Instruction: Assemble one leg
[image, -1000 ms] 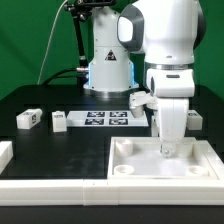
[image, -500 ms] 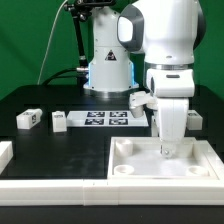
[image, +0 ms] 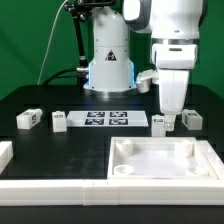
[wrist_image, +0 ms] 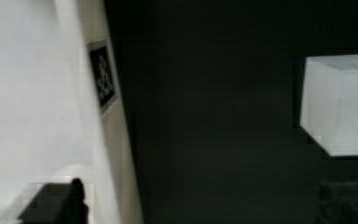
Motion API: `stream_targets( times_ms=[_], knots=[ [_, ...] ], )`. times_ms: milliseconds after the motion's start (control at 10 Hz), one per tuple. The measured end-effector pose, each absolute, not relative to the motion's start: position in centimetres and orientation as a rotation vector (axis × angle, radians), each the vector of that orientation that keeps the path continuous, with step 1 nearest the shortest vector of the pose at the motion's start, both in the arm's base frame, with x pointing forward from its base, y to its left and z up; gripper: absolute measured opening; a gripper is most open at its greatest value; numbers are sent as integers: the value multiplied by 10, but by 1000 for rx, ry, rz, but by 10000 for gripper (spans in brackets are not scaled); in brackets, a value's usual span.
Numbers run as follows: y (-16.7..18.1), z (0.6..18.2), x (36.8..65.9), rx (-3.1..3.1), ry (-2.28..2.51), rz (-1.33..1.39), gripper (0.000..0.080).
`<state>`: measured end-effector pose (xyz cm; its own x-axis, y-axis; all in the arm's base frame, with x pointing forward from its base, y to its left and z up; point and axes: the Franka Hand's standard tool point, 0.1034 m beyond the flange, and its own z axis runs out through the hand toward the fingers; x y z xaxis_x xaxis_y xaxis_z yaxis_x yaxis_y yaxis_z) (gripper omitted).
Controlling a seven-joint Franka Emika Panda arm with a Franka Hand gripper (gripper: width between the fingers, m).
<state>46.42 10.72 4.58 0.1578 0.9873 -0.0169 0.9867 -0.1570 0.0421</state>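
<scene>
Several small white legs with marker tags lie on the black table: two at the exterior view's left (image: 28, 119) (image: 60, 121) and two at its right (image: 159, 123) (image: 191, 118). My gripper (image: 171, 123) hangs open and empty, fingertips down, between the two right legs and just behind the big white tray part (image: 165, 172). In the wrist view the gripper (wrist_image: 197, 202) has black table and the edge of a white part between its dark fingertips (wrist_image: 51, 203). A white part with a tag on its side (wrist_image: 51, 90) lies beside one finger, and a white block (wrist_image: 345, 105) lies off to the other side.
The marker board (image: 107, 118) lies flat between the left and right legs. A white part (image: 5, 152) sits at the exterior view's left edge and a long white bar (image: 50, 186) along the front. The robot base (image: 108, 65) stands behind.
The gripper has lifted out of the tray part and moved back, and now hangs over the table between the two right legs. The tray part and the legs have not moved.
</scene>
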Motion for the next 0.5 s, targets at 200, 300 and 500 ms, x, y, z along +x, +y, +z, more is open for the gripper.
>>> stream_targets(
  times_ms=[200, 300, 500],
  knots=[
    [107, 44, 464, 2379, 1990, 21, 649],
    [107, 44, 464, 2454, 1898, 23, 649],
    [107, 44, 464, 2578, 1731, 27, 649]
  ],
)
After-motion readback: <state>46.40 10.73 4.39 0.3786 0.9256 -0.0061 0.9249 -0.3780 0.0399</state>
